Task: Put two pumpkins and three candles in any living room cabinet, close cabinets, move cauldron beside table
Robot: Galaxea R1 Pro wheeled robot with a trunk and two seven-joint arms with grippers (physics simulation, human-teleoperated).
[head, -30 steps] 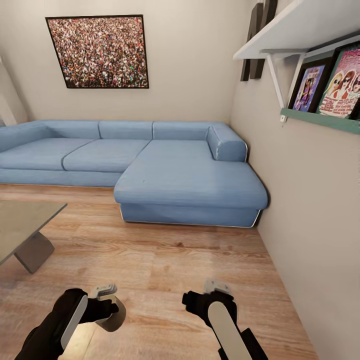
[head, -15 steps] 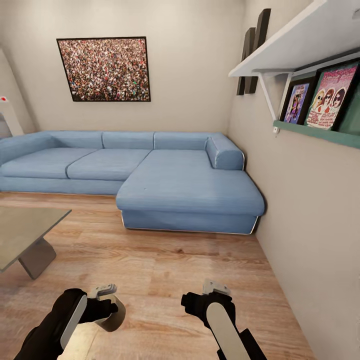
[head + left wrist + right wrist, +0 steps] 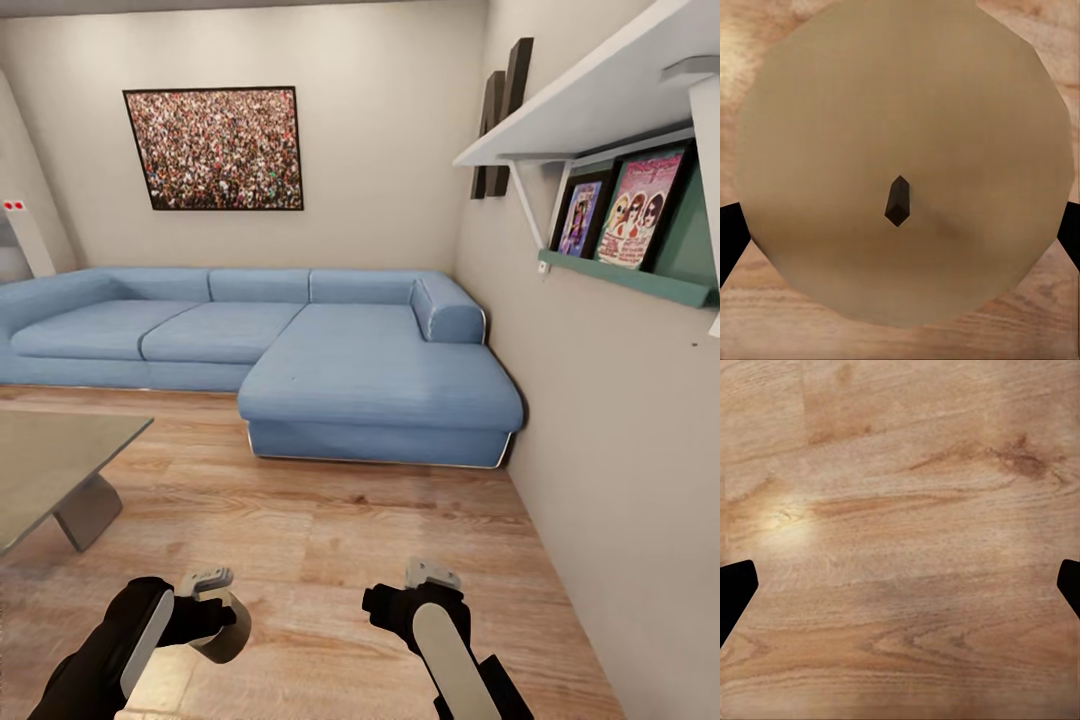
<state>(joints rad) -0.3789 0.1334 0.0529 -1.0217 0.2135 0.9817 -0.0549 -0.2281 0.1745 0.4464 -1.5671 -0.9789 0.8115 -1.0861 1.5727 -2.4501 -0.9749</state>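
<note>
The head camera looks forward and down at the sofa [image 3: 370, 370]; both wrist cameras face straight down, close over the floor [image 3: 900, 510] (shared by all).

Both arms reach forward low in the head view, black forearms with pale grey panels along their upper sides. The left arm comes in from the lower left corner, angled up and to the right, and ends in the left gripper [image 3: 222, 610], which is clamped on a candle [image 3: 228, 628]; in the left wrist view its 2 dark fingers [image 3: 729, 238] flank the candle's round face. The right arm rises from the bottom edge, angled slightly left. The right gripper [image 3: 425, 590] points downward, its 2 fingertips [image 3: 735, 589] spread wide apart, holding nothing.
</note>
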